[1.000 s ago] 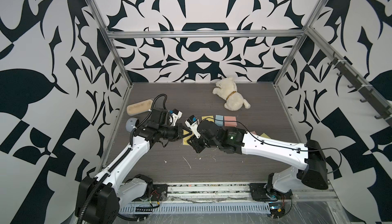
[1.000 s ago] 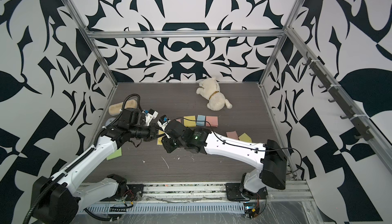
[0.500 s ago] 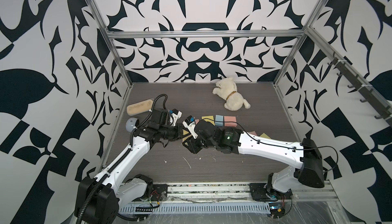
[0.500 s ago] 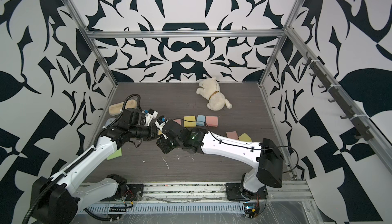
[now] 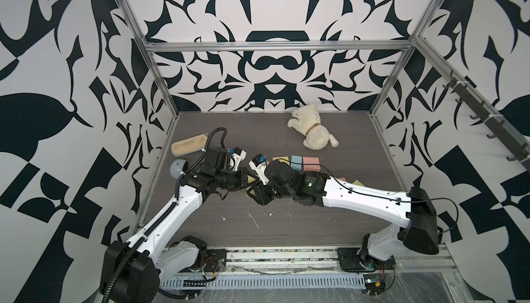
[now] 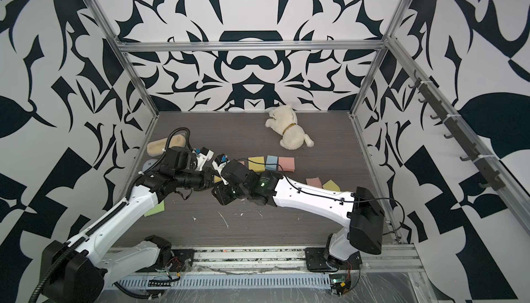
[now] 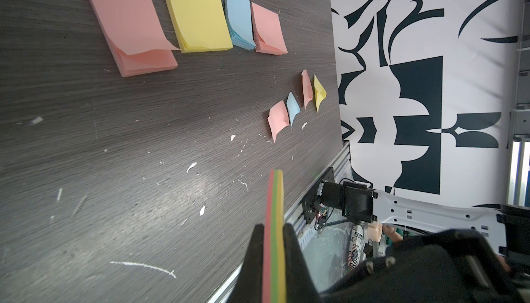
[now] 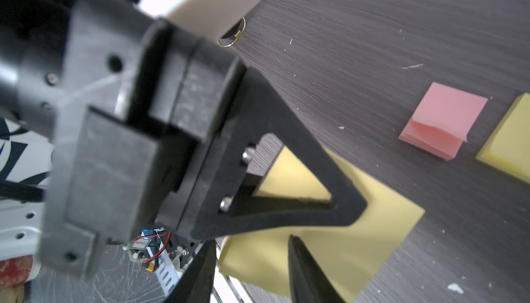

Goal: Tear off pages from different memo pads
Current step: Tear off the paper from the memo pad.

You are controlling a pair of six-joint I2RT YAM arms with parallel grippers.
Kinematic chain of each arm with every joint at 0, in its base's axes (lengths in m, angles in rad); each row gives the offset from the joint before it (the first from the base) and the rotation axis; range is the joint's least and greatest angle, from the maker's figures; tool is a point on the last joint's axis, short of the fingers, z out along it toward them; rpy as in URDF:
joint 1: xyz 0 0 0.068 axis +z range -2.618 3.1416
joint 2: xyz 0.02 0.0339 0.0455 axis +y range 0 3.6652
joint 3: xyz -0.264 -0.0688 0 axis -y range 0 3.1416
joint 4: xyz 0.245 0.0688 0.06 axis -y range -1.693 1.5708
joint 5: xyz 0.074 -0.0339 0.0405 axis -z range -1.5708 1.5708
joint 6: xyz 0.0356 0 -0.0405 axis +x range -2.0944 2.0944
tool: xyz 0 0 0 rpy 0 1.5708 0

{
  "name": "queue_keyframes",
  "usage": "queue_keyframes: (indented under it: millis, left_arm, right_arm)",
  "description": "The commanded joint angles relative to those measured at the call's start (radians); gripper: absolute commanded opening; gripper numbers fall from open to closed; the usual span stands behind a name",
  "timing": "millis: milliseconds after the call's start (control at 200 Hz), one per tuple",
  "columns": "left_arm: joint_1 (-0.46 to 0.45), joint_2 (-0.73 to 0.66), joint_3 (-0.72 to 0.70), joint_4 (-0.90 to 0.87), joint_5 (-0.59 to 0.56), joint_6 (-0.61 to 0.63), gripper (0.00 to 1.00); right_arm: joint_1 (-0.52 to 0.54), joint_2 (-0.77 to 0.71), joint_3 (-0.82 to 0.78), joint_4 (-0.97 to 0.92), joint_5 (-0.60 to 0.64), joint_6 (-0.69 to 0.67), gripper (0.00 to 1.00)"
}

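The left claw (image 7: pixel 274 231) is clenched on a thick square pad (image 7: pixel 276 201), which it holds off the table. Seen edge-on from the left wrist, the stack is banded pink, green and yellow. From the right wrist the same pad shows a flat, matte yellow face, pinched under the left claw's black triangular finger (image 8: pixel 301 149). The right claw (image 8: pixel 252 247) is released, its two pointed black fingers spread apart just beside the pad's lower edge. Whether they touch the paper I cannot tell. In both top views the two claws meet nose to nose over the left-middle of the table (image 5: pixel 286 229), a dark wood-grain surface flecked with white scuffs.

Four more pads lie flat in a row behind the claws:
- a large pink pad (image 7: pixel 134 29), its top sheets curled up at one corner
- a yellow pad (image 7: pixel 198 17)
- a blue pad (image 7: pixel 239 20)
- a small pink pad (image 7: pixel 268 29)

The four sit close side by side. Nearer the right arm lie four thin, curled loose sheets: a pink sheet (image 7: pixel 278 118), a blue sheet (image 7: pixel 293 108), a second pink sheet (image 7: pixel 307 89) and a yellow sheet (image 7: pixel 319 92). In a top view a flat green paper square (image 6: pixel 155 209) lies partly under the left arm; its thickness is unclear.

A fluffy cream toy dog (image 5: pixel 312 132) lies on its side at the back. A tan rounded bar (image 5: pixel 189 145) and a smooth grey ball (image 5: pixel 177 168) sit by the left wall.
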Motion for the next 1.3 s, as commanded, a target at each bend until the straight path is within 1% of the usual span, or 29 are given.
queue_keyframes:
  millis: [0,115,410,795,900,990,1080,1235,1295]
  left_arm:
    - [-0.004,-0.021,-0.011,-0.026,-0.014,0.023,0.00]
    - [-0.005,-0.021,-0.008,-0.037,-0.032,0.034,0.00]
    - [-0.015,-0.021,-0.001,-0.038,-0.029,0.036,0.00]
    - [-0.016,-0.015,0.003,-0.041,-0.025,0.040,0.00]
    - [-0.016,-0.015,0.005,-0.044,-0.023,0.041,0.00]
    - [-0.015,-0.014,0.008,-0.045,-0.018,0.041,0.00]
    - [-0.015,-0.010,0.013,-0.048,-0.008,0.039,0.00]
    - [-0.015,-0.002,0.018,-0.052,-0.006,0.038,0.00]
    - [-0.016,0.000,0.015,-0.052,-0.006,0.039,0.00]
  right_arm:
    - [-0.004,-0.038,0.008,0.054,-0.076,0.011,0.48]
    - [-0.004,-0.053,0.006,0.054,-0.060,0.014,0.49]
    - [-0.005,-0.014,0.024,-0.008,-0.007,0.005,0.40]
    - [-0.004,-0.005,0.033,-0.050,0.043,-0.014,0.34]
    - [-0.005,-0.010,0.027,-0.050,0.050,-0.019,0.29]
    - [-0.007,-0.011,0.023,-0.050,0.050,-0.027,0.23]
    - [-0.003,-0.003,0.030,-0.070,0.075,-0.062,0.18]
    - [0.044,0.024,0.066,-0.120,0.148,-0.140,0.18]
    - [0.060,0.031,0.075,-0.132,0.174,-0.164,0.23]
